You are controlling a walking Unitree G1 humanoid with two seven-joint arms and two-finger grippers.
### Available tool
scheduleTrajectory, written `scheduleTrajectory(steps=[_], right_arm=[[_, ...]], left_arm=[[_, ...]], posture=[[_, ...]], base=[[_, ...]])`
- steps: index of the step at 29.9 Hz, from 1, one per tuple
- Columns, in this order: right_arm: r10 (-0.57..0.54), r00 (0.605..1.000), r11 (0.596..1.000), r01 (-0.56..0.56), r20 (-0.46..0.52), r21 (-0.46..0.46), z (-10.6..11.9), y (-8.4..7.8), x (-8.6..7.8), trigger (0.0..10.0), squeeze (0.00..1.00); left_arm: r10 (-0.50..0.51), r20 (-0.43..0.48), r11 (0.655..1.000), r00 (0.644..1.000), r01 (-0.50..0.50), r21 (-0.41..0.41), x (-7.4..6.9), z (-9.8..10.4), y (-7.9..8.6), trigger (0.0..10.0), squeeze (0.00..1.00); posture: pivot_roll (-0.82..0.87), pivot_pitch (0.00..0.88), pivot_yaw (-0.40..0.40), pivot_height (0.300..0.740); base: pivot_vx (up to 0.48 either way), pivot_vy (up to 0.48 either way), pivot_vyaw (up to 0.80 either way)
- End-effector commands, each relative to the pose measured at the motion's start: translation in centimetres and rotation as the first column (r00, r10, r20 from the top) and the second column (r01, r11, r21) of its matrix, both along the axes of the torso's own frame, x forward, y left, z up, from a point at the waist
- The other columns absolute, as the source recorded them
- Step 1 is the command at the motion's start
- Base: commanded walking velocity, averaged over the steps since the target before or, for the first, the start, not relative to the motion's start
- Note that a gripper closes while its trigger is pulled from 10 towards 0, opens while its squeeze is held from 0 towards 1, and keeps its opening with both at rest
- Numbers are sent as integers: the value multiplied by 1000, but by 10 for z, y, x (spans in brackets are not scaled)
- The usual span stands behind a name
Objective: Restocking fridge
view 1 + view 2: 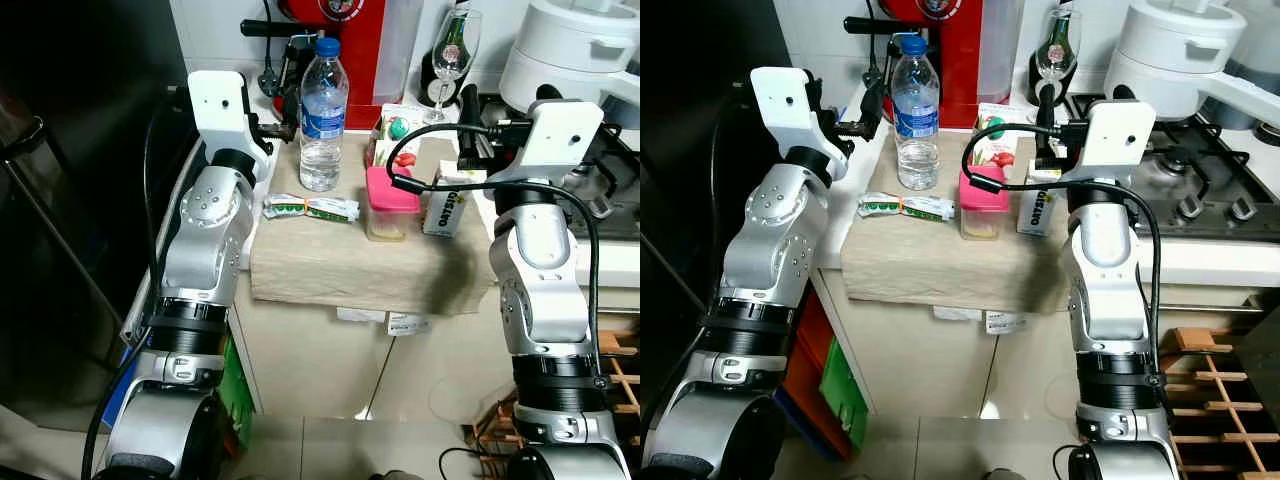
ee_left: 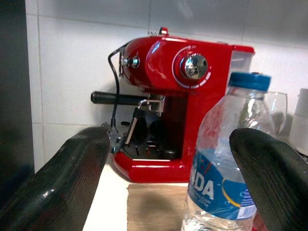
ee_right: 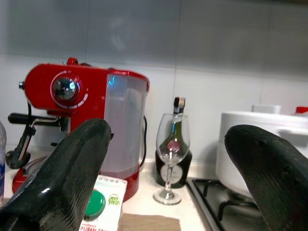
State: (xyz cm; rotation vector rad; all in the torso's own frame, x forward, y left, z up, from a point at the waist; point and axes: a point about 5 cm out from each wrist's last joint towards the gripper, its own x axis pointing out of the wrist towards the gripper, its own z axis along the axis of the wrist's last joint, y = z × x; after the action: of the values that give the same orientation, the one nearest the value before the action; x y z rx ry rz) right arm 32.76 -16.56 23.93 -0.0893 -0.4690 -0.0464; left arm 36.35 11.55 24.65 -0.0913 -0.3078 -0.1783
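- Left eye view: a water bottle point(image 1: 323, 115) stands upright toward the back left of the tabletop point(image 1: 330, 265), on a beige mat. In front of it lies a flat snack packet point(image 1: 311, 208); a pink-lidded tub point(image 1: 388, 204) and two small cartons point(image 1: 445, 200) sit toward the right edge.
- Right eye view: the right end effector point(image 1: 1048, 130) is raised over the cartons, behind the tub; a wine glass point(image 1: 1059, 45) stands close behind, by the stove.
- Left wrist view: the left end effector point(image 2: 175, 159) is spread wide, the bottle just ahead and off toward one finger, a red coffee machine point(image 2: 178, 103) behind.
- Right wrist view: the fingers point(image 3: 72, 178) are spread, touching nothing.
- The bottle looks partly full, so it has some weight, with smooth, thin plastic; I'd take it round the labelled middle, squarely.
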Motion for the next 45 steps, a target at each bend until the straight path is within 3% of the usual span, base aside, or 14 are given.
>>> scheduleTrajectory(steps=[1,13,16,25,37,43,45], right_arm=[[10,1000,1000,-10,-3,-5,1,2,2,10000,0],[17,1000,1000,-17,11,-12,2,5,3,10000,0],[11,1000,1000,-11,-4,5,-1,5,5,10000,0],[6,1000,1000,-6,-4,13,1,6,8,10000,0],[4,1000,1000,-4,26,3,7,9,8,10000,0],[-1,1000,1000,1,19,10,4,9,8,10000,0],[-1,1000,1000,1,24,7,5,9,8,10000,0]], left_arm=[[-2,-31,1000,1000,3,18,1,-5,-3,10000,0],[-4,-32,999,999,5,38,2,-4,-1,10000,0],[-85,-17,996,996,85,-39,-2,-2,-9,10000,0],[-86,-6,996,996,86,-3,-3,-3,-13,10000,0],[-96,19,995,995,95,36,0,7,-2,10000,0],[-125,7,990,992,125,59,1,5,-7,10000,0],[-177,-6,981,984,177,76,3,4,-9,10000,0]], posture=[[-101,0,21,740],[-95,0,23,740],[-97,0,14,740],[-95,0,14,740],[-87,0,30,740],[-88,0,31,740],[-102,0,28,740]], base=[[0,0,0],[0,0,0],[0,0,0],[0,0,0],[0,0,0],[0,0,0],[0,0,0]])
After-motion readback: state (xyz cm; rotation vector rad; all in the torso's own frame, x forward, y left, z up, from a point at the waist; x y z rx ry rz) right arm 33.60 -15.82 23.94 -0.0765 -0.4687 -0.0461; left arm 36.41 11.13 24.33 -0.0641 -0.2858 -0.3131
